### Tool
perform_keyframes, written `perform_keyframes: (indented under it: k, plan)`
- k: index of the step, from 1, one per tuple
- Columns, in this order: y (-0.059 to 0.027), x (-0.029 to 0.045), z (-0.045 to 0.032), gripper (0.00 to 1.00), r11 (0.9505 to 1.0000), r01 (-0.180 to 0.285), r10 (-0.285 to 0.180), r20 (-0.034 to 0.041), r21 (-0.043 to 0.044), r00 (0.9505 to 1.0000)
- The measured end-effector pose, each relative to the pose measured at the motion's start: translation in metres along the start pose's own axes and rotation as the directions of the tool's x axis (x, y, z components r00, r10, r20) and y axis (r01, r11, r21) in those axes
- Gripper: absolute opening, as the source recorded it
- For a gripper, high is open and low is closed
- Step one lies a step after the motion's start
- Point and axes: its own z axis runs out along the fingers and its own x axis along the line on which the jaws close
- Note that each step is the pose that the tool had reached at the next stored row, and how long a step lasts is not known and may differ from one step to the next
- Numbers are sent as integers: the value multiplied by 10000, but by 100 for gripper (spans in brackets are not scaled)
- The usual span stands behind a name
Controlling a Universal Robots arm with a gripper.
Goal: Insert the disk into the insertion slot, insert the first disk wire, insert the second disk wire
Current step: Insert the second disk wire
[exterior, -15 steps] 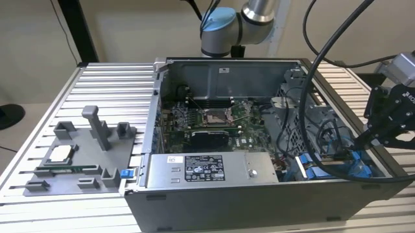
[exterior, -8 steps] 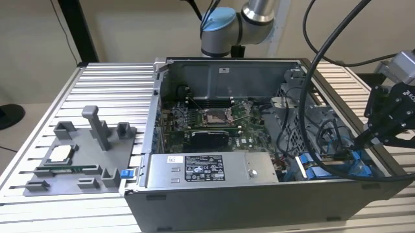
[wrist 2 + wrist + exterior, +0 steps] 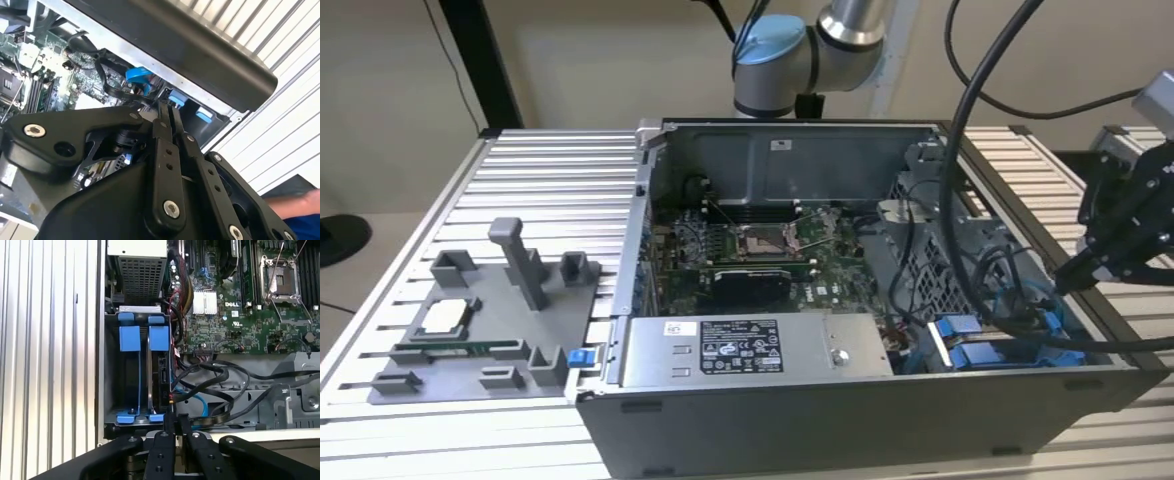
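The disk (image 3: pixel 161 382) stands on edge in the insertion slot (image 3: pixel 111 390), held in a blue carrier (image 3: pixel 159 337), with a second blue carrier (image 3: pixel 129 337) beside it. My gripper (image 3: pixel 174 421) hovers just off the slot's end, next to the disk's connector edge. Its fingers (image 3: pixel 162 150) are pressed together, and a thin black disk wire (image 3: pixel 122 94) runs up to their tips. In the exterior view my gripper (image 3: pixel 1058 283) hangs over the case's right side, above the blue carriers (image 3: pixel 971 345). A light blue wire (image 3: pixel 200 402) lies among black cables beside the slot.
The open computer case (image 3: pixel 854 420) holds a motherboard (image 3: pixel 761 250) and a grey power supply box (image 3: pixel 734 348). A grey fixture plate (image 3: pixel 467 330) with small parts lies at the exterior view's left. Thick black cables (image 3: pixel 971 150) hang over the case. A blue sleeve (image 3: pixel 300 217) is nearby.
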Motion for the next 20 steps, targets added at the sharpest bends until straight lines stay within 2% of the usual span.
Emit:
perform_keyframes:
  k: [10,14,17,20]
  plan:
    - [168,-36,-362,0,10000,0,0,0,3,10000]
    - [277,-35,-384,0,10000,6,-6,-2,67,10000]
    - [267,-34,-378,0,10000,5,-5,-4,38,10000]
    - [169,-36,-368,0,10000,-5,5,-14,-51,10000]
